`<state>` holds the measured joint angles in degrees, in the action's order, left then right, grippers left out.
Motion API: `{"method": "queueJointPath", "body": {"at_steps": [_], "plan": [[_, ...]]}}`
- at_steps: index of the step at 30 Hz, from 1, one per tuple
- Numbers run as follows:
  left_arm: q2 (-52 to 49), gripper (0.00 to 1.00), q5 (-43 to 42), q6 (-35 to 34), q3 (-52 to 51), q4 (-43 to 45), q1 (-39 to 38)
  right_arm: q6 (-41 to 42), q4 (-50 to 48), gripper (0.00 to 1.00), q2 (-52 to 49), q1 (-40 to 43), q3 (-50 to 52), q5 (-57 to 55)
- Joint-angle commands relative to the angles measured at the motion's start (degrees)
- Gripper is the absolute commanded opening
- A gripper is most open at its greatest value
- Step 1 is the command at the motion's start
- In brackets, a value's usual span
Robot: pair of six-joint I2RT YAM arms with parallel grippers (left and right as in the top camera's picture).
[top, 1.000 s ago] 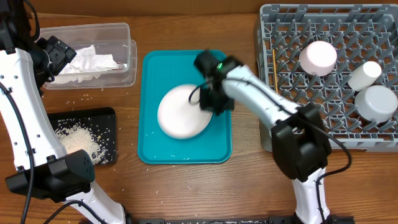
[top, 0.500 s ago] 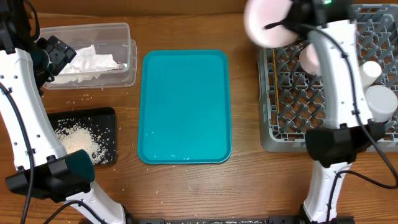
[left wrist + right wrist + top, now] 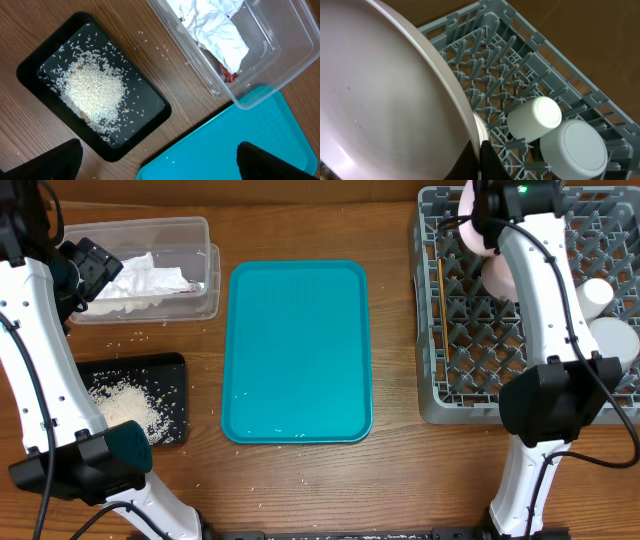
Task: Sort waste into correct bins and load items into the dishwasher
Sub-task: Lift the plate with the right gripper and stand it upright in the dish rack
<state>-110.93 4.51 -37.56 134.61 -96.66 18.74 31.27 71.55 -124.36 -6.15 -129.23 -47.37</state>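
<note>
- Right wrist view: the right gripper is closed tight on the rim of the large plate, and the plate hangs on edge above the grey dish rack, over the rack's far corner on the side of the teal tray.
- The plate looks stiff, glazed and smooth, so I judge it slippery and breakable. It is also heavy for a pinch on the rim, and it can swing or slide between the jaws. The rim is the only place to hold it, and a deep grip is better.
- In the rack, a small cup and a bowl stand upside down on the pegs near the opposite side. Another pale dish is just below the plate and may be hit when the plate goes down.
- The chopsticks lie along the rack's edge nearest the teal tray, near the place under the plate.
- The upright pegs can catch the plate's edge, so it must go between two rows.
- The left gripper is wide apart and holds nothing. It hangs well apart from the rack, beyond the teal tray, above the black tray with rice and the clear tub with napkins.
</note>
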Motion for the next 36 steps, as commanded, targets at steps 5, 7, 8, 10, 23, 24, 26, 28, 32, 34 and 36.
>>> {"method": "queueJointPath", "body": {"at_steps": [5, 7, 8, 10, 23, 24, 26, 28, 32, 34, 36], "plan": [[-0.44, 1.00, -0.09, 0.07, -0.24, -0.11, -0.11, 0.04, -4.46, 0.04, 0.46, -0.46, 6.80, -5.51], [-0.44, 1.00, -0.09, 0.07, -0.26, -0.11, -0.11, 0.04, -4.61, 0.04, 0.46, -0.96, 7.02, -5.49], [-0.44, 1.00, -0.07, 0.07, -0.24, -0.11, -0.09, 0.04, -4.63, 0.04, 0.46, -1.11, 7.02, -5.49], [-0.44, 1.00, -0.09, 0.07, -0.24, -0.11, -0.02, 0.04, -4.70, 0.04, 0.46, -1.81, 6.99, -5.46], [-0.44, 1.00, -0.09, 0.07, -0.26, -0.07, -0.02, -0.20, -4.31, 0.61, 0.48, -6.71, 6.91, -5.07], [-0.44, 1.00, -0.09, 0.07, -0.24, -0.09, -0.02, -0.17, -3.82, 0.72, 0.48, -6.99, 6.47, -4.98], [-0.44, 1.00, -0.09, 0.07, -0.24, -0.09, -0.02, -0.17, -2.01, 0.86, 0.48, -7.43, 4.42, -3.08], [-0.44, 1.00, -0.07, 0.07, -0.24, -0.09, -0.02, -0.13, 1.07, 0.92, 0.59, -7.78, 0.44, 0.52], [-0.44, 1.00, -0.09, 0.07, -0.24, -0.09, -0.02, 0.15, 9.75, 1.00, 1.95, -7.43, -11.67, 10.78], [-0.44, 1.00, -0.09, 0.07, -0.24, -0.09, -0.02, 0.52, 15.02, 1.00, 3.37, -6.78, -18.36, 16.70], [-0.44, 1.00, -0.09, 0.07, -0.24, -0.09, -0.02, 0.52, 20.55, 1.00, 5.07, -6.19, -24.22, 21.68]]}}
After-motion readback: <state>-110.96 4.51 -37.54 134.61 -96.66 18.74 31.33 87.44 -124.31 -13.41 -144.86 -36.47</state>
